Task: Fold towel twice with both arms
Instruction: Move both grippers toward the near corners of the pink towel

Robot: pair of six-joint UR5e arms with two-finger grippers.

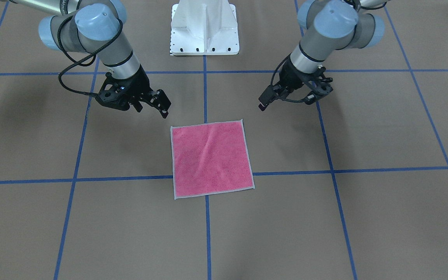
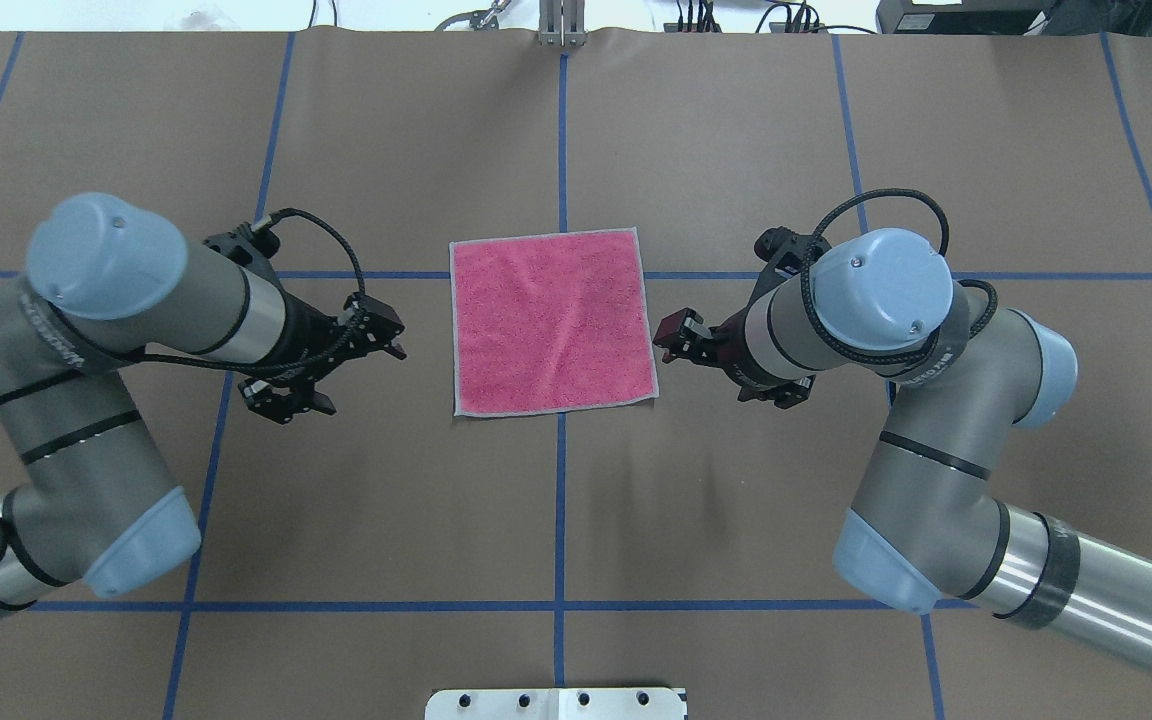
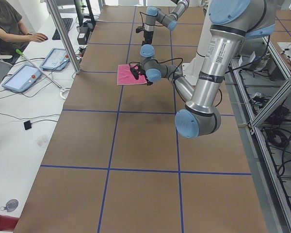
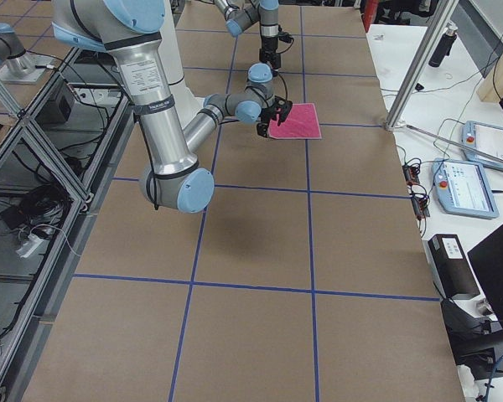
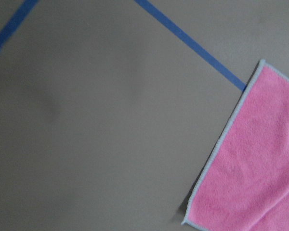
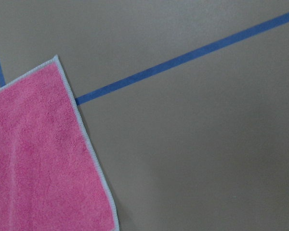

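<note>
White pedestal (image 2: 556, 703) stands nearest, at the robot's edge of the brown-covered table (image 2: 736, 520), which is marked into squares by blue tape lines (image 2: 560, 500). From either side of it the left arm (image 2: 86, 400) and right arm (image 2: 936, 470) reach forward and bend inward, their light-blue joint caps raised above the surface.

Further out, the left gripper (image 2: 354, 368) hangs over bare table with its fingers spread apart and nothing between them. There is a clear gap between it and the towel's left edge. The right gripper (image 1: 153, 109) is likewise spread and empty, tilted down toward the table; in the overhead view its nearer finger sits just beside the towel's right edge without touching it.

Between the two grippers lies the towel (image 2: 553, 322), spread flat in a single layer, pink face up, light grey edging showing all round and a few faint creases across it. It covers a crossing of two tape lines. Each wrist camera catches two corners of it against the brown surface.

Beyond the table's far side, a person (image 3: 9, 26) sits at a white bench.
</note>
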